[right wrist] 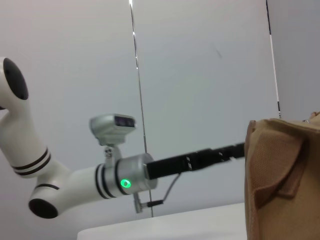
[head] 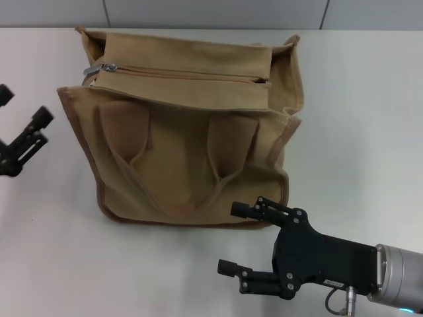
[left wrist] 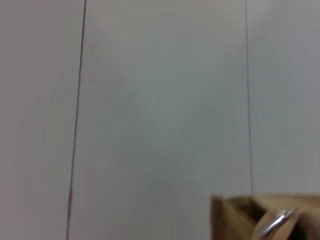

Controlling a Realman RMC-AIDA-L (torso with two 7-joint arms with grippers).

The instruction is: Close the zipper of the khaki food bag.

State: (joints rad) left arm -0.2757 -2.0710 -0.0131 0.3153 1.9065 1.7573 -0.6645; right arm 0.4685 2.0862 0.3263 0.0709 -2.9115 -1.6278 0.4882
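The khaki food bag (head: 185, 132) stands on the white table (head: 370, 119) in the head view, its two loop handles lying on the near side. The zipper (head: 185, 72) runs along the top panel and its silver pull tab (head: 106, 67) sits at the left end. My left gripper (head: 23, 122) is open at the left edge, left of the bag and apart from it. My right gripper (head: 238, 239) is open, just in front of the bag's near right corner. The left wrist view shows a bag corner (left wrist: 265, 217) with the silver pull tab (left wrist: 274, 222).
The right wrist view shows my left arm (right wrist: 100, 175) reaching behind the bag's edge (right wrist: 282, 180). A grey wall (head: 211, 13) runs behind the table's far edge.
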